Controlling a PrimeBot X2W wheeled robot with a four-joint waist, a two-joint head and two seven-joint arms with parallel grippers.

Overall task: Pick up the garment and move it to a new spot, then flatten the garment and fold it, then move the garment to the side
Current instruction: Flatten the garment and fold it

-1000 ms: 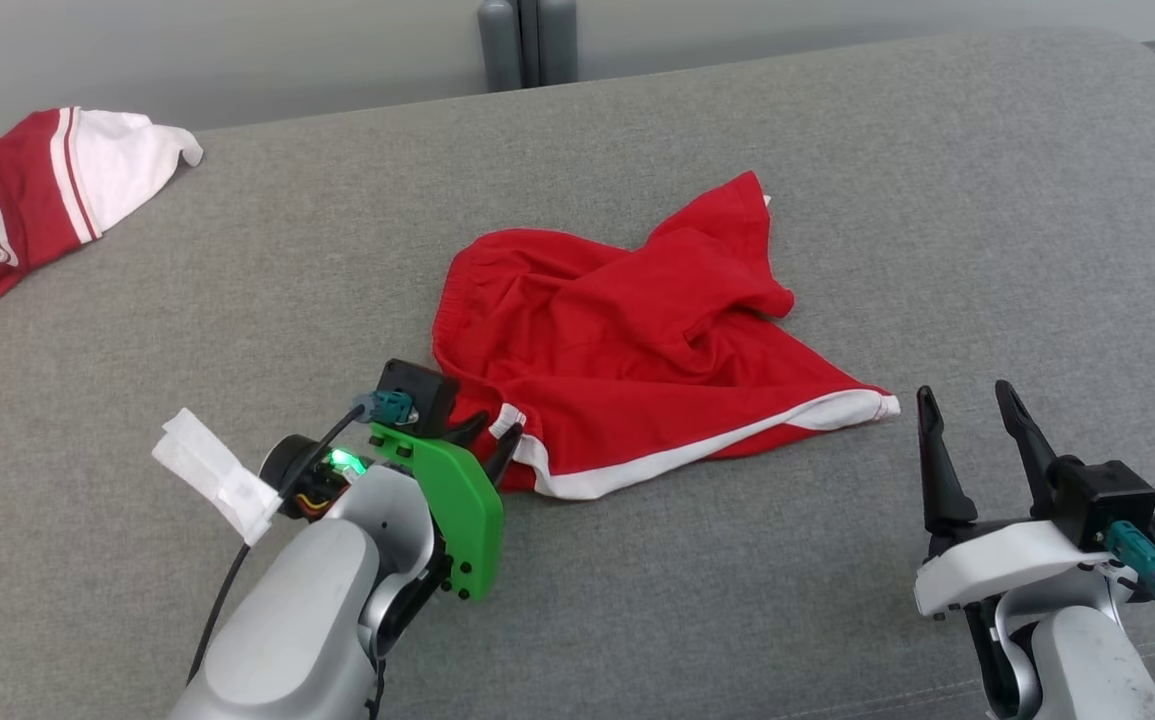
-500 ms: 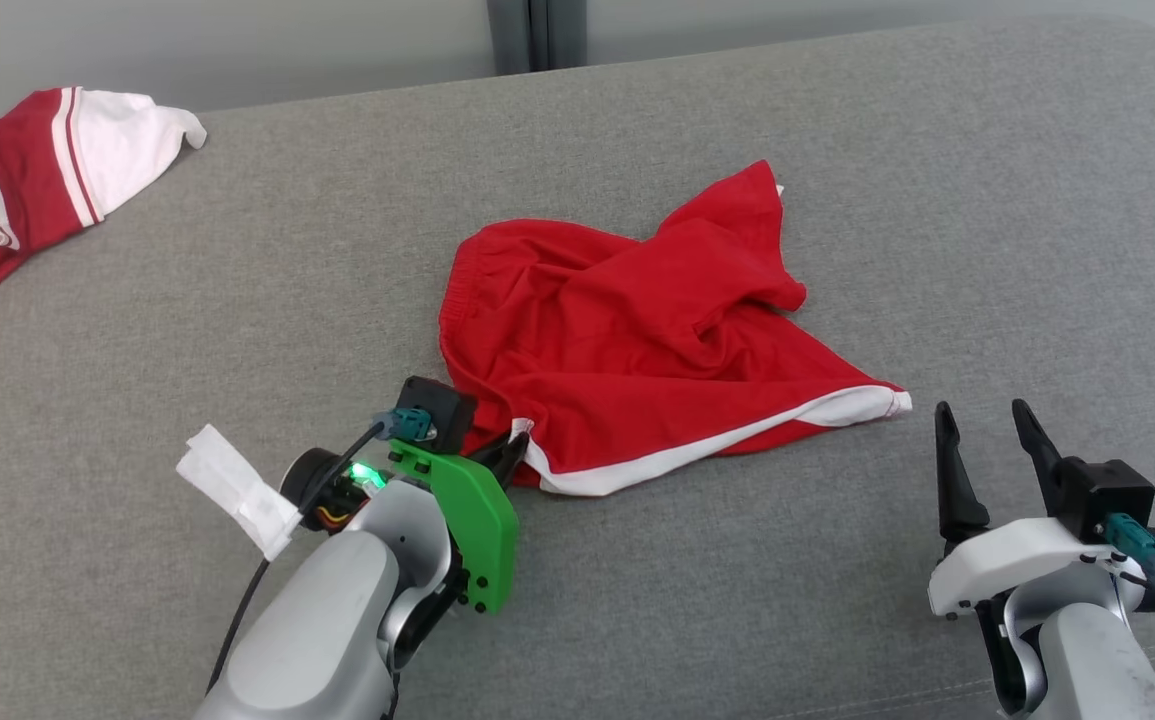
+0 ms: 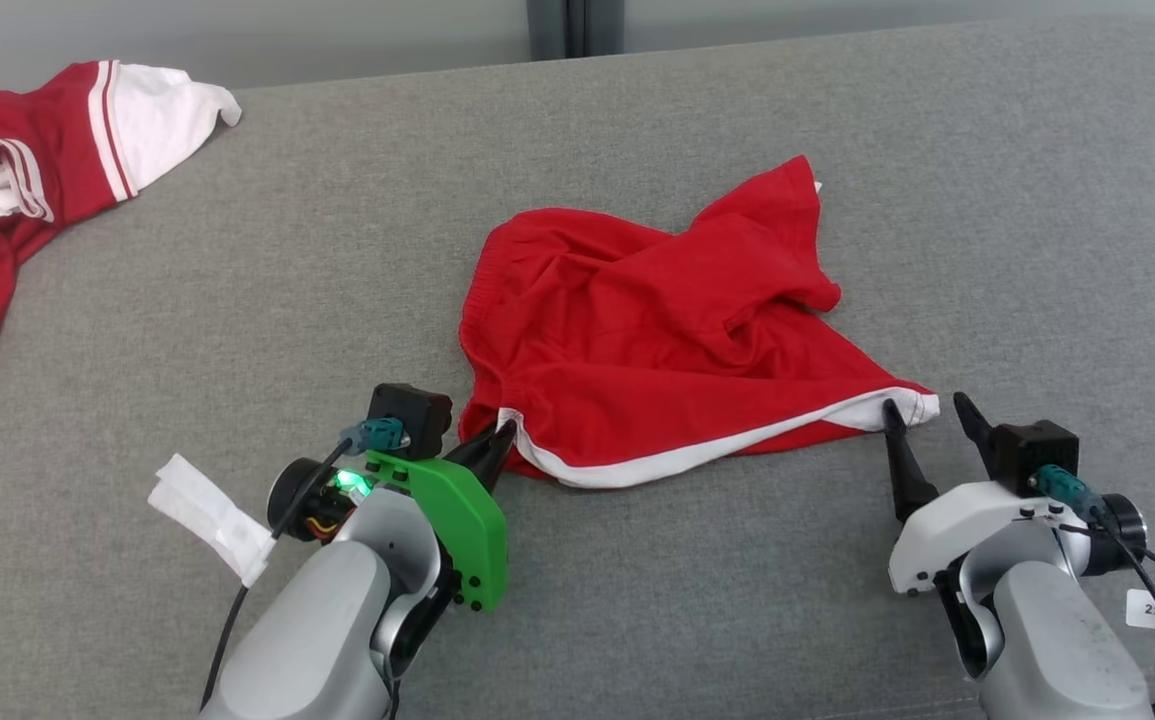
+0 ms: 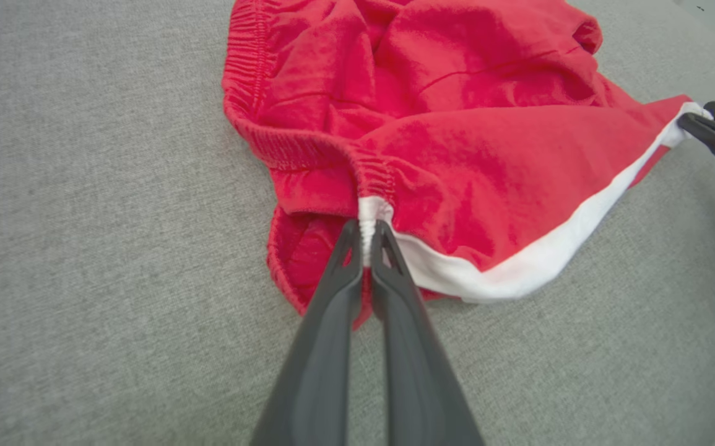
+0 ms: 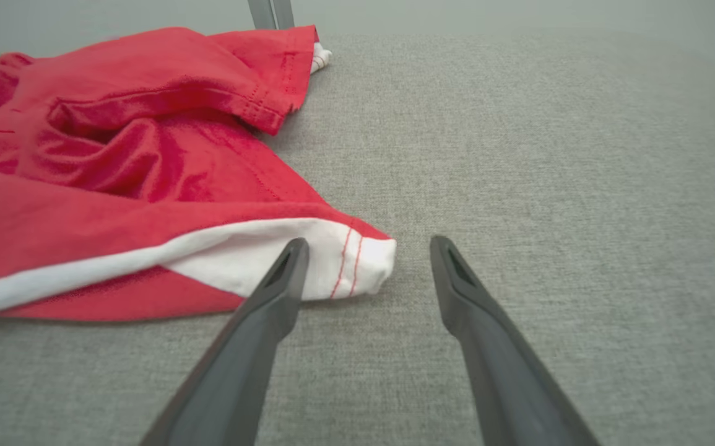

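Garment [image 3: 657, 330] corner tight in left fingers [image 4: 332, 297]; right fingers [image 5: 270, 297] wide astride hem [image 5: 357, 260].

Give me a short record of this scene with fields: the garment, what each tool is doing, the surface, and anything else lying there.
garment: red shorts with white trim, crumpled, lying on the surface
left tool: shut on the shorts at the waistband end of the white trim
right tool: open at the white hem corner, not gripping
surface: grey fabric cushion
other item: red and white garment at far left, apart from the shorts
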